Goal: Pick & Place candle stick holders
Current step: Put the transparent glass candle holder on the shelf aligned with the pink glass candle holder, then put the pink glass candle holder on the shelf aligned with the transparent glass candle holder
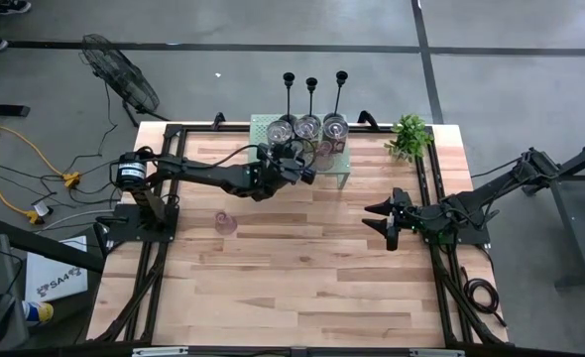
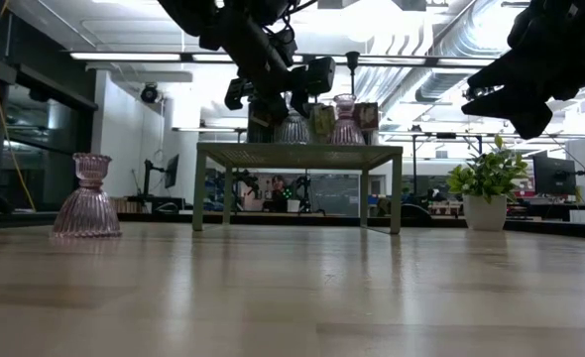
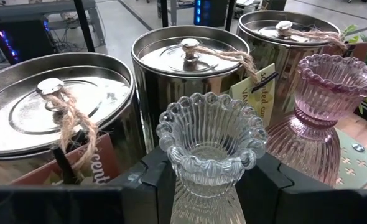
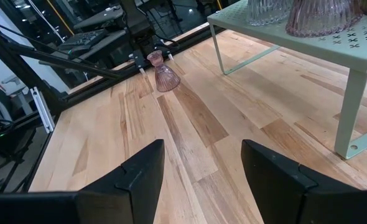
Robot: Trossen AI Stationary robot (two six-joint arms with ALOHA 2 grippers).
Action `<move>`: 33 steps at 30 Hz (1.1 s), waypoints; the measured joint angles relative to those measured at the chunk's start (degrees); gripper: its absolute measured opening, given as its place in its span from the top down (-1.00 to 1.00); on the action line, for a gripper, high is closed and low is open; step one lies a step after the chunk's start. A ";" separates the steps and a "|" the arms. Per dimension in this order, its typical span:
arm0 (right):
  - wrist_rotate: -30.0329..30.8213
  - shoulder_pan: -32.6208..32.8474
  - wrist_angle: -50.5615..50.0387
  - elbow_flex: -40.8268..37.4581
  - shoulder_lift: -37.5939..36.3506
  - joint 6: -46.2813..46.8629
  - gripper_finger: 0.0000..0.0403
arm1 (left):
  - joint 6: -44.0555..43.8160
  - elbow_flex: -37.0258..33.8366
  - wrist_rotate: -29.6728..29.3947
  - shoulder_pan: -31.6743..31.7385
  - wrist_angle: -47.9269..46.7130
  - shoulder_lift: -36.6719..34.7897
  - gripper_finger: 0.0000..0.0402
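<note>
Clear ribbed glass cup (image 3: pixel 209 149) upright in left claw (image 3: pixel 205 186), above shelf (image 1: pixel 344 171)

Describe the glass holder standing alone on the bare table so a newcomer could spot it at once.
Start at the green shelf at the table's back edge, then look toward the left arm's side of the wooden table. The pink glass holder stands there by itself, upright on bare wood; every other holder is up on the shelf.

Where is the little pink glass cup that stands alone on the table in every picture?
High view: pink cup on bare wood, in front of the left arm.
Low view: far left, left of the green shelf.
Left wrist view: not in it; the pink cup there is another one.
Right wrist view: upper middle.
Shared landmark: the green shelf.
</note>
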 joint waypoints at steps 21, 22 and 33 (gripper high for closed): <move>0.02 0.01 -0.01 0.00 0.00 -0.02 -0.02 | 0.84 0.00 -4.40 0.00 3.30 -0.04 -0.09; 0.00 0.00 -0.02 0.00 0.00 0.00 -0.02 | 1.83 0.00 -4.75 0.00 4.08 -0.04 -0.09; 0.00 0.00 -0.02 0.00 0.01 0.00 -0.02 | 8.83 0.00 -4.68 -0.04 10.89 -0.04 -0.09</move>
